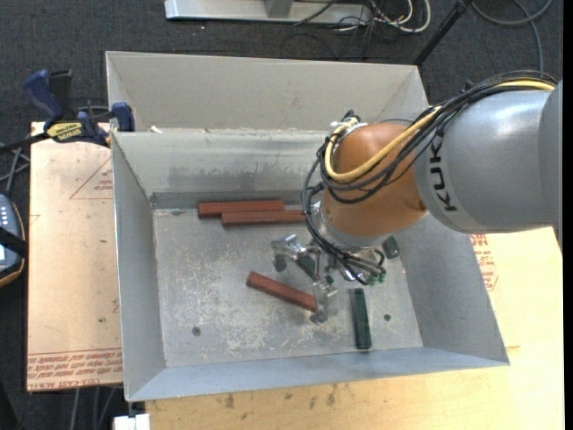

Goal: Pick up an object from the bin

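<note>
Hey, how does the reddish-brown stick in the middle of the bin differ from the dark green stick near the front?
Colour: the reddish-brown rectangular stick against the dark green rectangular stick. Pose: the brown one slants across the bin floor; the green one runs nearly front to back. Place: the brown one's lower end meets the tool; the green one lies apart from it. Both are slim straight bars lying flat.

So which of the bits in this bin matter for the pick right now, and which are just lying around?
In play:
- gripper, low over the bin floor
- lone brown stick mid-floor, its right end at the gripper

Lying about:
- two brown sticks side by side near the back wall
- dark green stick just right of the gripper, near the front
</note>
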